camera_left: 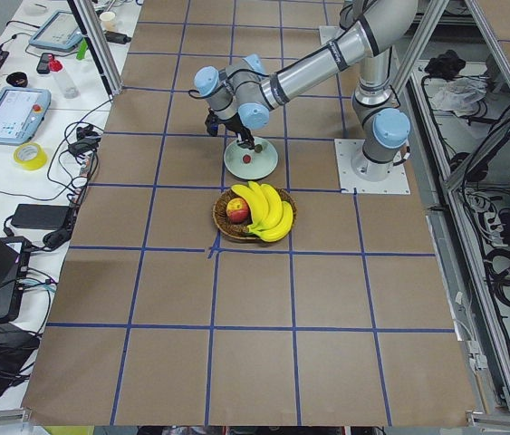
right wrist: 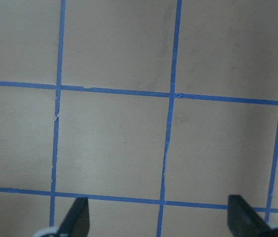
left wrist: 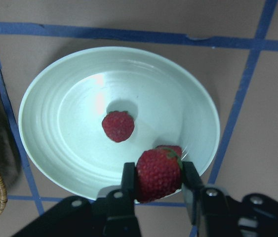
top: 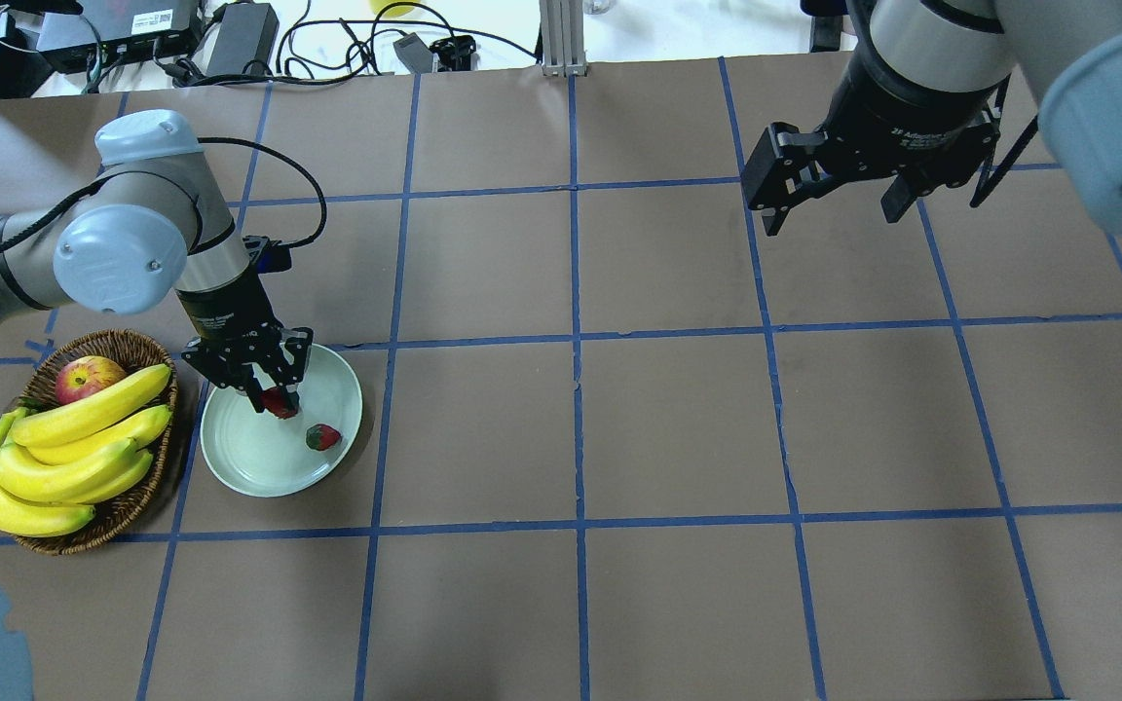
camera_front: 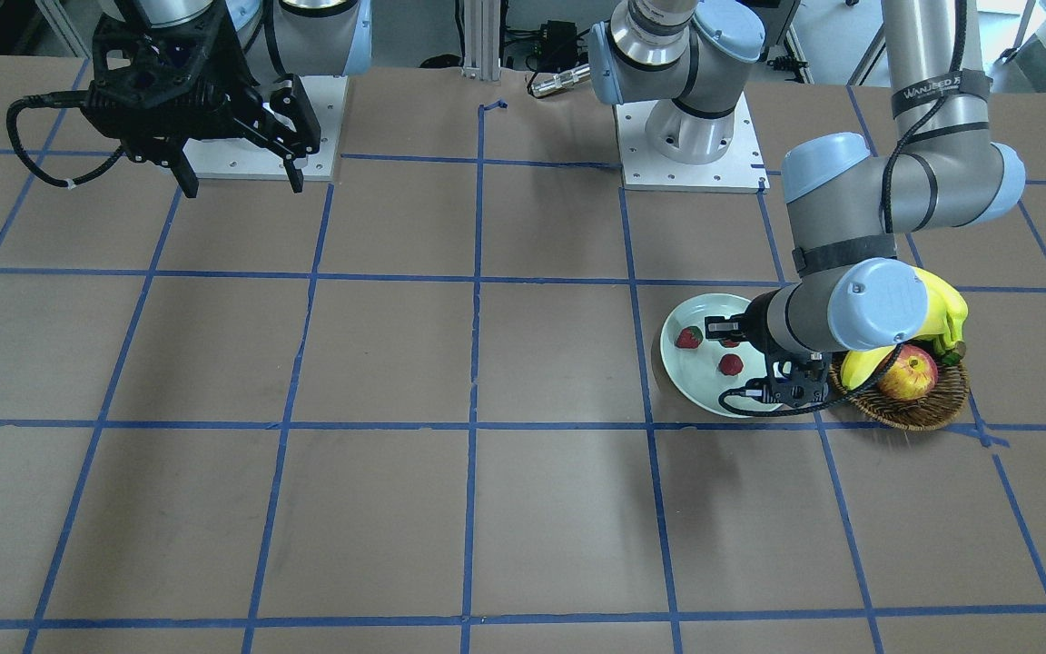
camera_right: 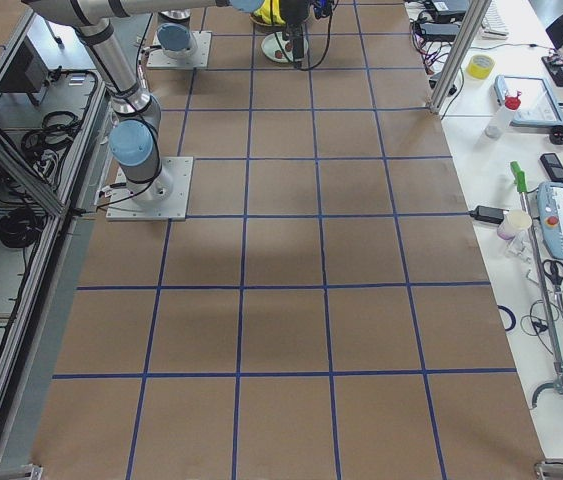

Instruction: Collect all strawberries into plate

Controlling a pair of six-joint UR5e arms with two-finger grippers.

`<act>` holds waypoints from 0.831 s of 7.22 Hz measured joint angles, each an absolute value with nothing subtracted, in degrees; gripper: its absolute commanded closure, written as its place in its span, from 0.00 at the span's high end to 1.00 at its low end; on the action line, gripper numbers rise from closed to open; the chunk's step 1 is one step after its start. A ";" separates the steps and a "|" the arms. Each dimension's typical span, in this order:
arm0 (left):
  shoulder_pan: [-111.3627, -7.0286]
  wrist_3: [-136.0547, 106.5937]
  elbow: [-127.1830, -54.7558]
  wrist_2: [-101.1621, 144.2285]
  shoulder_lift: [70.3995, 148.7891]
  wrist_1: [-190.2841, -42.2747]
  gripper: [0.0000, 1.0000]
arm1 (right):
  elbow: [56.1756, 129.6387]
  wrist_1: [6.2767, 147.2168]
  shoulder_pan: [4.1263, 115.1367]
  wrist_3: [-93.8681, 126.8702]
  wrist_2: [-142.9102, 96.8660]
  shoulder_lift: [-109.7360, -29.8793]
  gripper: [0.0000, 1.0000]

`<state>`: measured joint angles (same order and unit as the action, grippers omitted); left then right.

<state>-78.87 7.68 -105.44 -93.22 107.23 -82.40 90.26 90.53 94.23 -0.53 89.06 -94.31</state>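
My left gripper [left wrist: 158, 182] is opening around a red strawberry [left wrist: 154, 169] just above the pale mint plate [left wrist: 55, 98]. A second strawberry [left wrist: 118, 126] lies in the plate's middle, and a third [top: 323, 437] lies in the plate nearer my side. The front view shows that berry [camera_front: 729, 342] and the two lying ones [camera_front: 688, 338] [camera_front: 731, 364] on the plate [camera_front: 682, 372]. In the overhead view the left gripper [top: 274, 394] is over the plate [top: 230, 467]. My right gripper [top: 834, 212] is open and empty, high over bare table far to the right.
A brown wicker basket [top: 137, 341] with bananas [top: 74, 448] and a red-yellow apple [top: 89, 377] stands right beside the plate, on its left in the overhead view. Blue tape lines grid the brown table. The right wrist view shows only table between the open fingertips [right wrist: 77, 217].
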 measured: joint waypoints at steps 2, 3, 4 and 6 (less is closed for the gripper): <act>-78.92 7.50 -105.30 -93.29 106.76 -82.24 1.00 | 90.26 90.47 94.24 -0.53 89.13 -94.34 1.00; -78.97 7.43 -103.77 -93.23 106.16 -82.35 1.00 | 90.26 90.45 94.24 -0.53 89.13 -94.33 1.00; -79.21 7.33 -100.21 -93.00 105.18 -83.21 1.00 | 90.26 90.44 94.24 -0.53 89.12 -94.32 1.00; -79.75 6.80 -91.72 -92.76 102.34 -86.78 1.00 | 90.26 90.44 94.25 -0.53 89.12 -94.31 1.00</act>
<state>-79.75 6.80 -91.72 -92.76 102.34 -86.78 90.26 90.44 94.25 -0.53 89.12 -94.31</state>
